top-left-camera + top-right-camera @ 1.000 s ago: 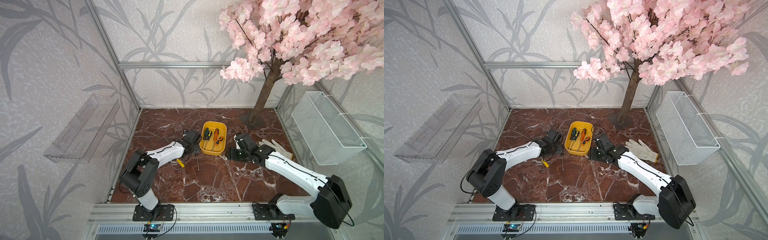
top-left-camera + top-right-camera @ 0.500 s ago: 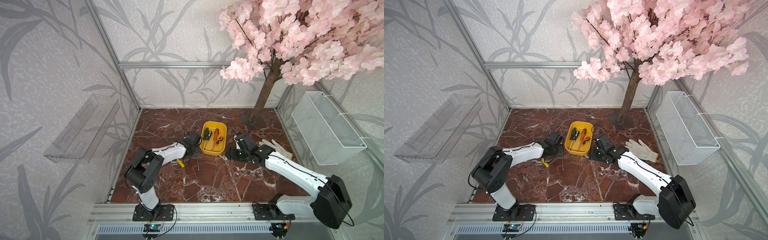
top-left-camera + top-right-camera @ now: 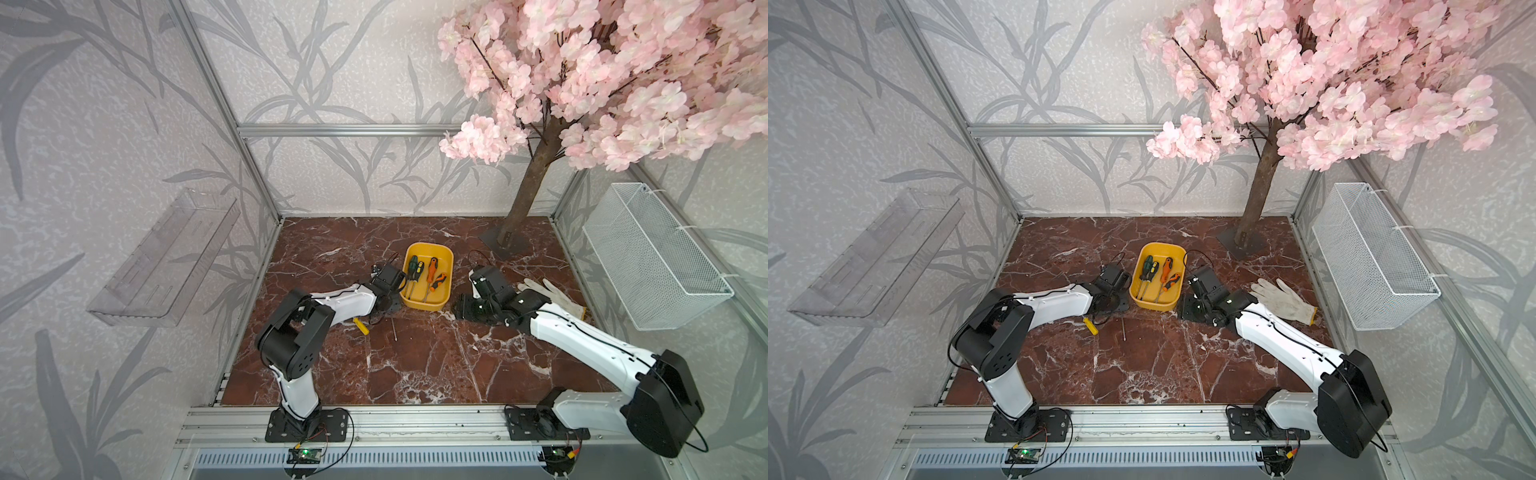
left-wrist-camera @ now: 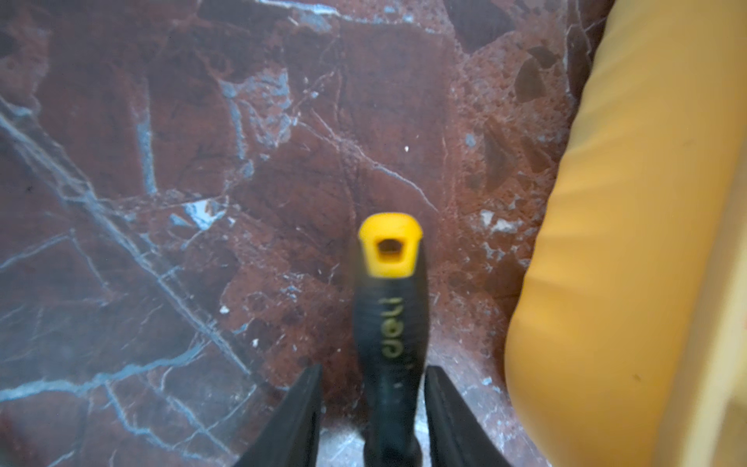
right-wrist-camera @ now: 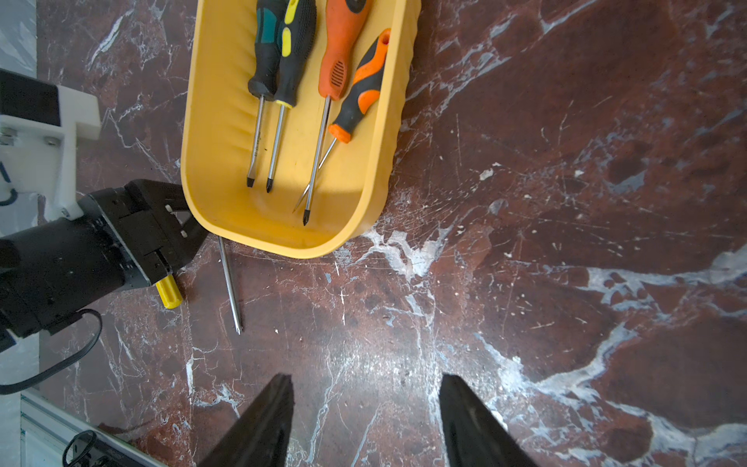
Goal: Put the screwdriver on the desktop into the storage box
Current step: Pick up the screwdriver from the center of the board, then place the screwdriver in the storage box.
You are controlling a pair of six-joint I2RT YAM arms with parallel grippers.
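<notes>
Four screwdrivers [image 5: 339, 60] lie in the yellow storage box [image 5: 218, 121]; the fifth screwdriver [image 4: 390, 323] — likely light, stiff — lies on the table [image 3: 415, 365] just beside it, the left pincer [image 4: 374, 367] straddling, unclenched, its rubbery black handle — the sensible hold.

Brand name "deli" in yellow letters on the black grip of the screwdriver [image 4: 390, 323], left wrist view. Letters run lengthwise along the handle, slightly blurred but readable.

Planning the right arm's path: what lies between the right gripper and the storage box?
Only bare desktop, as the right wrist view shows: nothing lies between the open right gripper and the box's near wall. A thin metal shaft lies aside.
</notes>
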